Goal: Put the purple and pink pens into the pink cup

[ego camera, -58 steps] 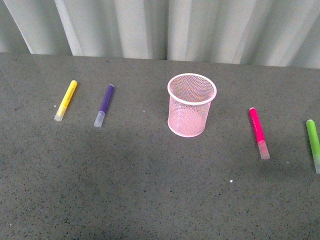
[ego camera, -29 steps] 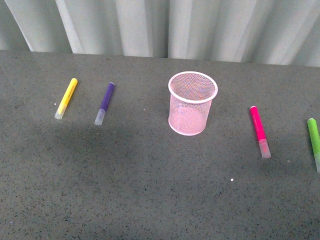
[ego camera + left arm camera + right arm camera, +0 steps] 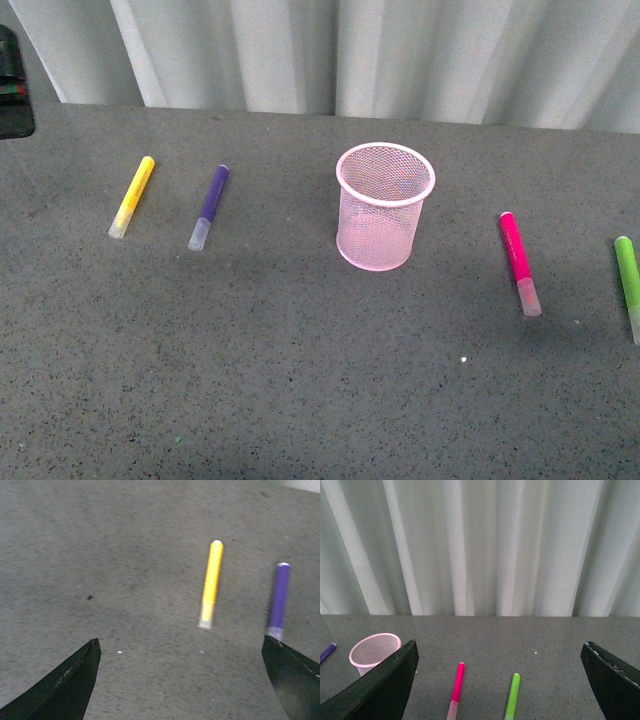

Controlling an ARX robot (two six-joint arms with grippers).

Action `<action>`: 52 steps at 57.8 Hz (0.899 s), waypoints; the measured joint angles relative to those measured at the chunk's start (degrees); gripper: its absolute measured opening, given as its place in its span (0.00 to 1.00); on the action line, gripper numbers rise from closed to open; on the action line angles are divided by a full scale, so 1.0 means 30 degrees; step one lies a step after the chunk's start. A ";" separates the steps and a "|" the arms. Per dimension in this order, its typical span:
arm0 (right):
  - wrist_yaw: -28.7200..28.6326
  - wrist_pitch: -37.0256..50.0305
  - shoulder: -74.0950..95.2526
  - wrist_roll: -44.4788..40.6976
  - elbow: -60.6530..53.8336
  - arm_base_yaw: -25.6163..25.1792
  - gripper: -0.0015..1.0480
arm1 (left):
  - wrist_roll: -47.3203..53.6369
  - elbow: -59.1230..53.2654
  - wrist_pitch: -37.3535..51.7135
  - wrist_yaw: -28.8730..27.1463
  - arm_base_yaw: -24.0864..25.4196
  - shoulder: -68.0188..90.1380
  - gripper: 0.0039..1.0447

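The pink cup (image 3: 385, 207) stands upright and empty mid-table, also in the right wrist view (image 3: 374, 652). Left of it lies the purple pen (image 3: 208, 207); to its right lies the pink pen (image 3: 519, 262). My left gripper (image 3: 180, 640) hovers open above the table, the purple pen (image 3: 278, 600) lying just beyond one finger (image 3: 295, 680). My right gripper (image 3: 500, 643) is open, well back from the pink pen (image 3: 456, 687), with nothing between its fingers. A dark part of my left arm (image 3: 15, 85) shows at the far left.
A yellow marker (image 3: 131, 197) lies left of the purple pen, and appears in the left wrist view (image 3: 211, 584). A green marker (image 3: 628, 285) lies at the right edge, beside the pink pen (image 3: 512, 695). A pleated white curtain (image 3: 330, 50) backs the grey table (image 3: 300, 380).
A dark part of my left arm has come into the front view's top-left corner. Pens and cup lie where they were.
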 joint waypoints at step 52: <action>0.0000 0.0000 0.0000 0.0007 0.0000 0.0000 0.93 | 0.0328 0.7730 -0.3206 0.2353 -0.4167 0.9092 0.94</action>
